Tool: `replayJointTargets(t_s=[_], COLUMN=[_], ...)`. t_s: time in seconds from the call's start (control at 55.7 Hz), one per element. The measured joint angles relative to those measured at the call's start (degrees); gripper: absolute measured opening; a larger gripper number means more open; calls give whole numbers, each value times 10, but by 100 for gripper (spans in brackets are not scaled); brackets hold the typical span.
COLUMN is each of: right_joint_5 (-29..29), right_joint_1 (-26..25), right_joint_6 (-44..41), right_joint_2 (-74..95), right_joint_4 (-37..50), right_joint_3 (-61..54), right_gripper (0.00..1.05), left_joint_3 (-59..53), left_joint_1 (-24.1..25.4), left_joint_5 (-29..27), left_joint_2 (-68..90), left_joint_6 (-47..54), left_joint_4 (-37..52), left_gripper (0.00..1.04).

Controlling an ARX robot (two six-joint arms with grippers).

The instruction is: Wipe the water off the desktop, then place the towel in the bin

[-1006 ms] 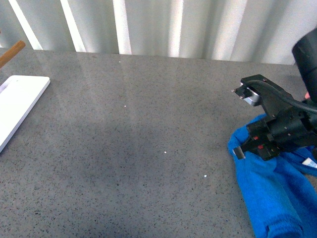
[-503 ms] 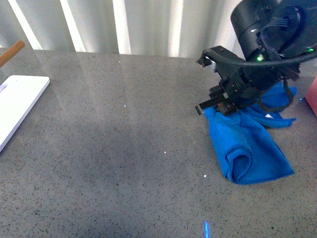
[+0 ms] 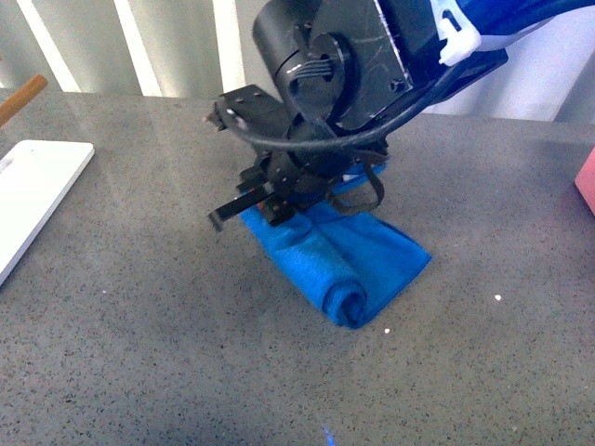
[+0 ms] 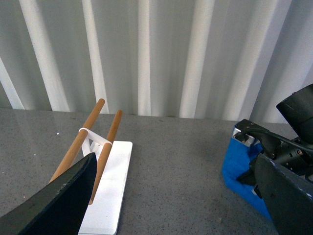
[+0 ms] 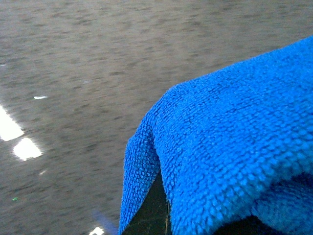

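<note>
- Towel: bright blue and fluffy, lying on the worktop at about mid-depth, a little right of centre in the front view. It is folded into a thick strip running diagonally. The nearer end is curled into a tight roll resting flat on the surface. The farther, left end is gathered up off the surface.
- Right hand: set directly on the towel's raised left end, pointing left and downward. Its fingers are drawn in on the gathered edge and grip it. In the right wrist view the cloth drapes over one dark finger and fills most of the picture, so the pads are hidden.
- Towel relative to hand: the bulk of the cloth trails from the hand toward the right and the viewer. A small fold of blue also shows behind the hand.
- Right arm: black, with a bulky round joint and looped cables, reaching in from the upper right above the towel.
- Left hand: seen only in its own wrist view. Its two dark fingers are spread wide with nothing between them, and both tray and towel lie ahead of it.
- Worktop surface: grey, speckled, slightly glossy, with a few white specks near the towel's rolled end.
- White tray: flat, at the worktop's left edge, well apart from the towel.
- Wooden rods: two, slanting over the tray's far end and joined by a white band.
- Pink object: at the right edge of the front view, cut off by the frame.
- Ribbed wall: pale, running behind the worktop.
</note>
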Motion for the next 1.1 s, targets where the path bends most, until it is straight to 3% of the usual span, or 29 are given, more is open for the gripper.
replayJointTargets(t_s=[0.251, 0.413, 0.665, 0.934, 1.096], right_joint_5=[7, 23, 68, 194, 279], right_joint_1=[16, -18, -78, -158, -239], right_joint_6=[36, 23, -7, -66, -111], right_joint_2=[-120, -241, -409, -539, -597], right_joint_4=[50, 52, -2, -112, -167], right_joint_3=[-165, -237, -245, -198, -179], right_gripper=[4, 4, 4, 4, 4], left_joint_3=[0, 0, 0, 0, 0], left_joint_1=[0, 0, 0, 0, 0], left_joint_5=[0, 0, 0, 0, 0], left_joint_2=[0, 0, 0, 0, 0], left_joint_6=[0, 0, 0, 0, 0], left_joint_4=[0, 0, 0, 0, 0], left_gripper=[98, 98, 98, 98, 98])
